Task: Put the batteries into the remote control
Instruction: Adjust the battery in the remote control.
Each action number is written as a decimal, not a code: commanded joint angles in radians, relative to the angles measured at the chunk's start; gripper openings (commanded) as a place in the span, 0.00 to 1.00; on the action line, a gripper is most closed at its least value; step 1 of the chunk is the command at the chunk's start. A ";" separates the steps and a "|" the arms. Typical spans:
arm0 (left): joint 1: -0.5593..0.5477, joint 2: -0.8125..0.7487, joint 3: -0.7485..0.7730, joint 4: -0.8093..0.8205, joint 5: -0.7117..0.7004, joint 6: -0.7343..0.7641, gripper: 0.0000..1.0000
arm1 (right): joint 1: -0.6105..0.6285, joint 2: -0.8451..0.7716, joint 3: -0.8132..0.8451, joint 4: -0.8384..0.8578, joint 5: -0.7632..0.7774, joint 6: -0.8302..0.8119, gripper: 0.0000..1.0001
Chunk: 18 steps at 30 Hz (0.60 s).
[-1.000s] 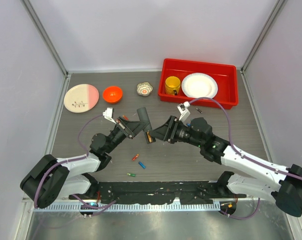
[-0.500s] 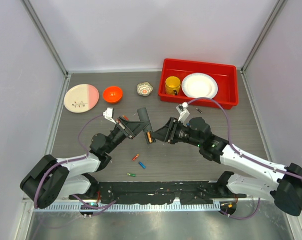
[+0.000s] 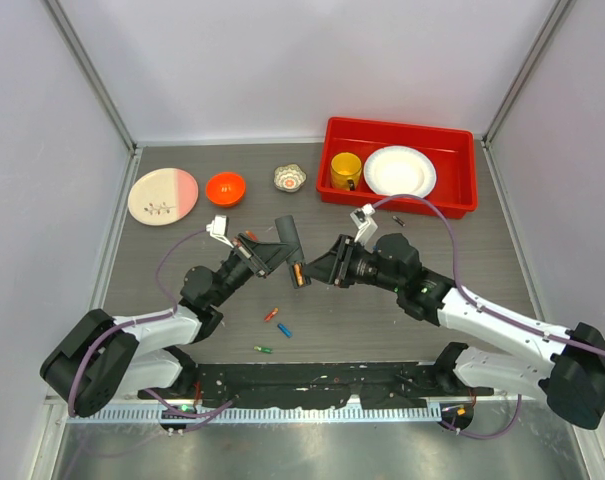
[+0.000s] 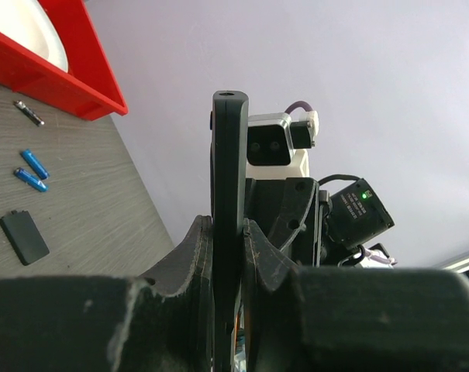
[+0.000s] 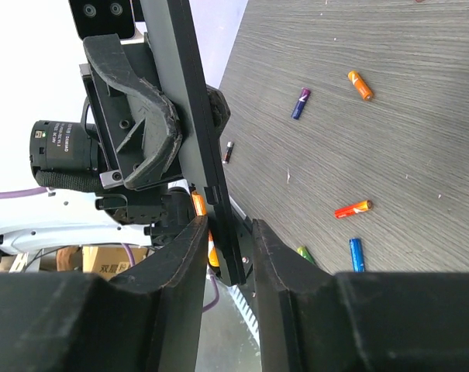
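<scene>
at the middle of the top view, the left claw [image 3: 278, 252] is clamped on the remote control [image 3: 285, 236], its two fingers pressed flat against the long sides of the black bar. the bar is held up off the grey worktop [image 3: 342, 330]. in the left wrist view it stands straight up between the fingers, narrow edge toward the camera.

the right claw [image 3: 305, 272] meets it from the right of the frame, nearly closed, with an orange battery [image 3: 298, 272] lying in the bar's open compartment at its tips. in the right wrist view that battery lies in the side of the bar's near end, and the end sits in the narrow gap between the fingers. whether the battery is fully seated in the bar cannot be told.

below the claws three loose batteries lie apart on the worktop: a red one [image 3: 271, 314], a blue one [image 3: 284, 330] just beside it and a green one [image 3: 263, 349] nearer the bottom. the left wrist view also shows two blue batteries [image 4: 32, 163] side by side, with a small black flat piece [image 4: 23, 237] near them.

at upper right a red tray [image 3: 397, 126] holds a yellow cup [image 3: 345, 170] and a white plate [image 3: 399, 171]. at upper left are an orange bowl [image 3: 225, 187] and a pink and cream plate [image 3: 163, 195].
</scene>
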 commanded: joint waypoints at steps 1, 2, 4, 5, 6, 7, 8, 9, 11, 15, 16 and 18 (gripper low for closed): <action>-0.005 -0.015 0.041 0.277 0.002 0.000 0.00 | 0.000 0.026 0.022 0.015 -0.004 -0.007 0.33; -0.005 -0.013 0.041 0.277 0.002 0.000 0.00 | -0.001 0.027 0.022 0.017 -0.004 -0.007 0.33; -0.010 -0.012 0.047 0.277 0.001 0.002 0.00 | 0.000 0.036 0.022 0.025 -0.008 -0.002 0.32; -0.010 -0.012 0.047 0.277 0.001 0.002 0.00 | -0.003 0.041 0.022 0.028 -0.010 0.001 0.31; -0.013 -0.010 0.050 0.277 0.001 0.002 0.00 | 0.000 0.044 0.022 0.031 -0.010 0.001 0.31; -0.013 -0.010 0.048 0.277 0.001 0.002 0.00 | 0.000 0.047 0.023 0.032 -0.010 0.003 0.31; -0.015 -0.010 0.050 0.277 -0.002 0.004 0.00 | 0.000 0.049 0.022 0.034 -0.011 0.003 0.31; -0.016 -0.012 0.050 0.277 -0.002 0.004 0.00 | 0.000 0.050 0.023 0.035 -0.011 0.003 0.31; -0.018 -0.010 0.048 0.277 -0.005 0.004 0.00 | 0.002 0.052 0.022 0.035 -0.011 0.004 0.32; -0.018 -0.013 0.044 0.277 -0.006 0.010 0.00 | 0.000 0.044 0.022 0.037 -0.010 0.007 0.34; -0.018 -0.015 0.041 0.277 -0.009 0.014 0.00 | 0.000 0.032 0.022 0.038 -0.010 0.009 0.37; -0.018 -0.018 0.031 0.277 -0.016 0.016 0.00 | 0.000 0.018 0.023 0.035 -0.008 0.010 0.41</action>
